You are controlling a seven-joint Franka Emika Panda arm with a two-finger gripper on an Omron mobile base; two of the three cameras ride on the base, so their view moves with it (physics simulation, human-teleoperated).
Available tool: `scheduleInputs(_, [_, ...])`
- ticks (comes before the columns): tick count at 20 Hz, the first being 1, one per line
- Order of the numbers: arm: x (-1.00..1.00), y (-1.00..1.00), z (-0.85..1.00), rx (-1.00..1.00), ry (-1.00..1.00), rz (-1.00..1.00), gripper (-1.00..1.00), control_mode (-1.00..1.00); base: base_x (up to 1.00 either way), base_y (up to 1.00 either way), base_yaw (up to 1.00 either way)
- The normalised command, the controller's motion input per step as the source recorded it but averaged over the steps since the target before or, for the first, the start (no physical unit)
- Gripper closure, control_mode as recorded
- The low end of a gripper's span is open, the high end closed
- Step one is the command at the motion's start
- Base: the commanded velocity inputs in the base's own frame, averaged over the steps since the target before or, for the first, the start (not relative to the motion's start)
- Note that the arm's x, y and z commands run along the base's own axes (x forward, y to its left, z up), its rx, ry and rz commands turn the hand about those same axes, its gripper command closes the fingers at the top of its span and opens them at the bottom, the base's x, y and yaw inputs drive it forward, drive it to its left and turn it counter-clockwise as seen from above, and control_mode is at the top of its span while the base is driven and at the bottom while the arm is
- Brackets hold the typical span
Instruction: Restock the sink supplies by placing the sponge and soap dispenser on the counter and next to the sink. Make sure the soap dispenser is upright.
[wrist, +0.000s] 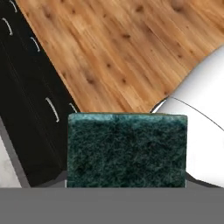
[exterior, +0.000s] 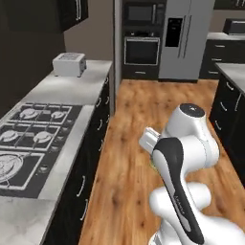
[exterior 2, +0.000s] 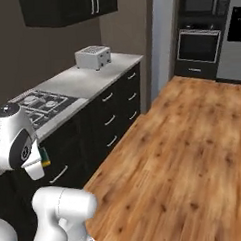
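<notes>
your gripper (wrist: 127,186) is clamped on the sponge (wrist: 127,149), whose green scrub face sits square in front of the hand camera and hides both finger tips, so judge the grip from how snugly the block sits there. in the right base view a sliver of yellow and green pokes out beside the white wrist, which fits with a carried load rather than a loose one.

to the gripper's left runs the counter (exterior: 72,88), its pale marbled top carrying a stovetop (exterior: 28,139) and, farther along, a toaster (exterior: 69,63). below the sponge and to its left you see dark cabinet drawers (wrist: 30,109) with curved handles; directly beneath and off to the right lies wood floor (wrist: 131,52). you are holding the hand over the aisle, not over stone, likely because this is transit and the arm is tucked close to the base for driving.

i can't make out the sink or the soap dispenser, so count 1 of 2 items as in hand and neither as placed yet.
</notes>
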Motion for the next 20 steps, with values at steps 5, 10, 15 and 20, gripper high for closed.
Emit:
scheduleInputs(5, [0.00,0.00,0.00,0.00,0.00,0.00,1.00,1.00,0.20,-0.27,-0.82])
scheduleInputs(10, [0.00,0.00,0.00,0.00,0.00,0.00,1.00,1.00,0.37,-0.22,-0.76])
scheduleInputs(15, [0.00,0.00,0.00,0.00,0.00,0.00,1.00,1.00,0.54,-0.35,-0.74])
scheduleInputs(20, [0.00,0.00,0.00,0.00,0.00,0.00,1.00,1.00,0.42,-0.32,-0.77])
